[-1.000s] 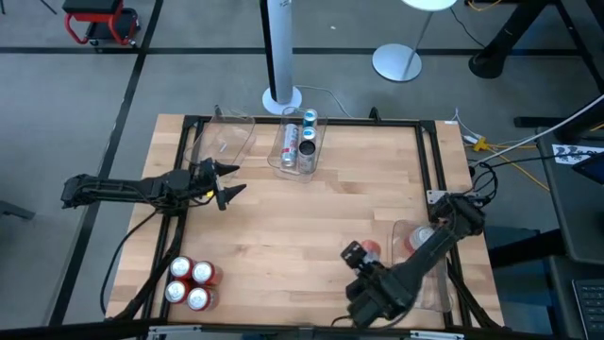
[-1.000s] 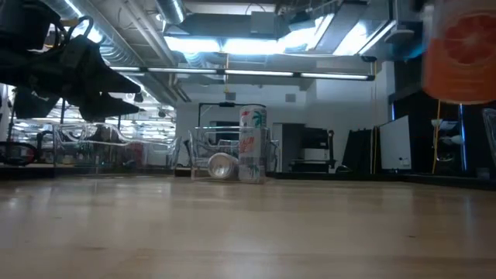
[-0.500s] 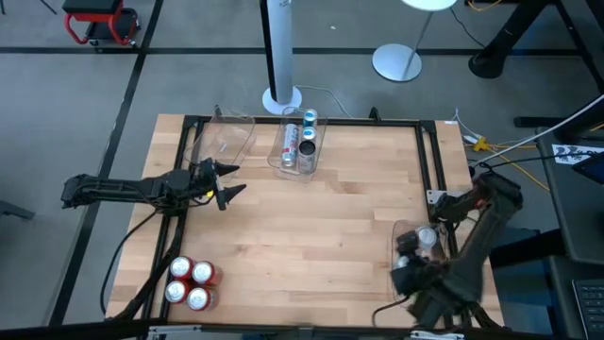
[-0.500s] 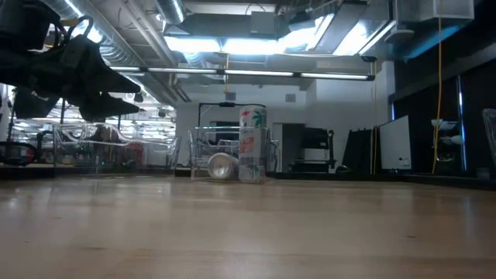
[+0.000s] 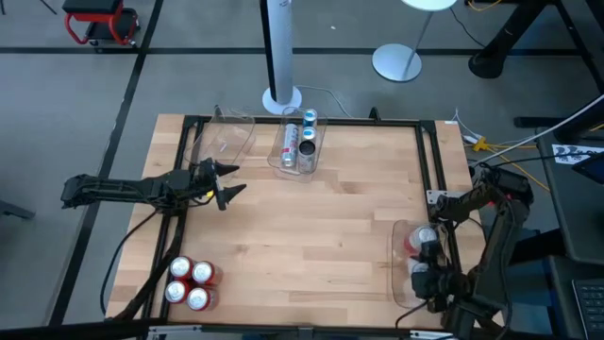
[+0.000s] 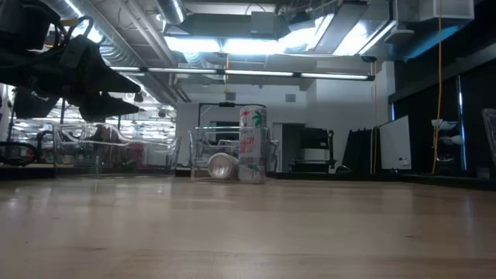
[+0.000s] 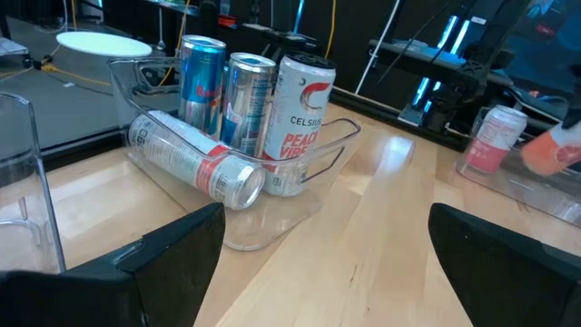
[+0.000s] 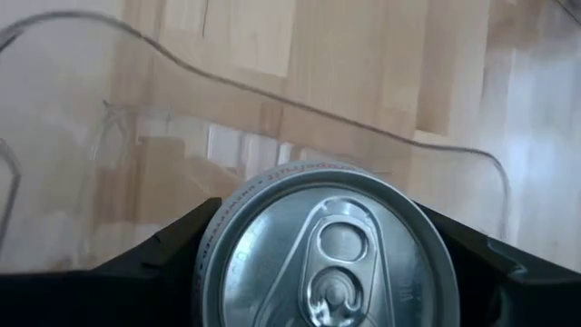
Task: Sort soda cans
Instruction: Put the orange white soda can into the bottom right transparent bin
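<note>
My right gripper is at the table's near right, over a clear bin, shut on a pink-orange soda can whose silver top fills the right wrist view. A second pink can stands in that bin. My left gripper hovers open over the table's left side, holding nothing. Several red cans stand together at the near left corner. The far bin holds teal and white cans, one of them lying on its side. My right gripper pinches the can between its two fingers, one on each side of the wall just below the silver top. The fingers come from above, pointing down. The can is upright over the bin; whether its base rests on the bin I cannot tell.
An empty clear bin stands at the far left of the table. A black frame runs around the tabletop. A white pole base stands beyond the far edge. The wooden middle of the table is bare.
My right gripper has carried the pink-orange can from the near middle of the table toward the right edge, turning as it went, and now stands over the right bin. The can has left the low view. My left arm has kept still.
</note>
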`<state>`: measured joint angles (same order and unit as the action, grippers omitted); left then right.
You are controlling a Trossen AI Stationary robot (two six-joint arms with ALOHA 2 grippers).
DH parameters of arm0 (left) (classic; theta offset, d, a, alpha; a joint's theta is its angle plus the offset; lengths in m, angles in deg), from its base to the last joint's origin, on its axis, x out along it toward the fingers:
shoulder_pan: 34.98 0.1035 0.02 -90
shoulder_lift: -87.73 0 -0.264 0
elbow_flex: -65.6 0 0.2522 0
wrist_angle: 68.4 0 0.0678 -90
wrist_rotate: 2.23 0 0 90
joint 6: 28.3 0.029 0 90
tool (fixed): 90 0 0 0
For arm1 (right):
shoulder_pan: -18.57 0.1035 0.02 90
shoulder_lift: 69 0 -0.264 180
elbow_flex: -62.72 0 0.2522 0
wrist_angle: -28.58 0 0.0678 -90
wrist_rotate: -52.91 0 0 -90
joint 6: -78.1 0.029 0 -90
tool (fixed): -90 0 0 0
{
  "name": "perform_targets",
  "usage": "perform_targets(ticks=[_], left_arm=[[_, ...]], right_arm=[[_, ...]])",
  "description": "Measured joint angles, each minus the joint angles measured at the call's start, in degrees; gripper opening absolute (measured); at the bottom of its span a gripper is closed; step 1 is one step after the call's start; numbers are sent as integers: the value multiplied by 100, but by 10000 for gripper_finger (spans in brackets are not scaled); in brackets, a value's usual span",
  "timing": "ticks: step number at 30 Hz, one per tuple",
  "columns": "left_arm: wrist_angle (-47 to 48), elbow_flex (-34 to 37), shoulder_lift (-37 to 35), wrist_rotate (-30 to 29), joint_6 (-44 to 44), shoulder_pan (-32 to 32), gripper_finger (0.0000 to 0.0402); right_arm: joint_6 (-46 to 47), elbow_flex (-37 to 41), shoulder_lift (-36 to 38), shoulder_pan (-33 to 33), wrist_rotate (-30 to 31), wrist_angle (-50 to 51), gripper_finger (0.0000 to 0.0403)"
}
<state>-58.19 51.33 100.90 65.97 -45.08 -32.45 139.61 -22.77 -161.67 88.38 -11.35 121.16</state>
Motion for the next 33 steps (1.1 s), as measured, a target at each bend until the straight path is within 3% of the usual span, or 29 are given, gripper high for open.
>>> perform_targets(ticks=[7, 13, 20, 26, 33], left_arm=[[-3, -2, 0, 0, -1, -1, 375], [-7, 0, 0, 0, 6, -2, 375], [-3, 0, 0, 0, 3, -1, 375], [-4, 0, 0, 0, 2, 0, 375], [-4, 0, 0, 0, 2, -1, 375]], right_arm=[[7, 538, 0, -8, 139, -569, 289], [-84, 807, -3, -128, -82, -890, 291], [-154, 888, -4, -127, -142, -839, 386], [-192, 730, -4, -132, -189, -649, 357], [-199, -154, -4, -132, -224, 447, 348]])
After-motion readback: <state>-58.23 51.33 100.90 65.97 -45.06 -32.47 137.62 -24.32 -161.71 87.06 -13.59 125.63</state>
